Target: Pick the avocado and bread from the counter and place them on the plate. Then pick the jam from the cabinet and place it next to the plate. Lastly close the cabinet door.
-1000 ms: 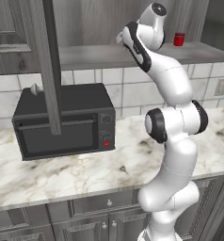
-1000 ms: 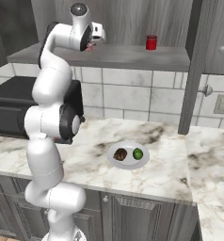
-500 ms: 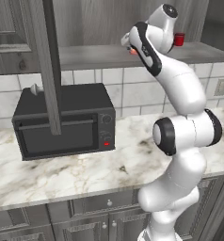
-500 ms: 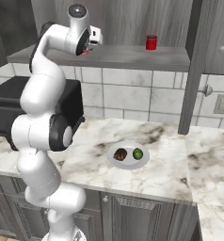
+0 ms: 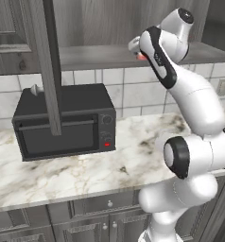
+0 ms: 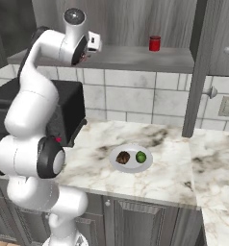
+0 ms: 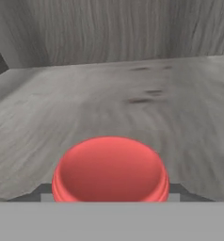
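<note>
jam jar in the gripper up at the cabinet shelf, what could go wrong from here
The jam sits low between the gripper fingers, so it might slip on the way down. The open cabinet door hangs in front of the microwave and could be struck. A careless placement could knock the plate.

No readable text, labels, brand names or numbers appear anywhere. The red jar (image 6: pixel 155 43) on the cabinet shelf (image 6: pixel 116 58) carries no legible label. The black microwave (image 5: pixel 64 122) shows round controls and a small red spot on its front panel, but no lettering can be made out. The wall outlet (image 6: pixel 228 106) is unmarked.
</note>
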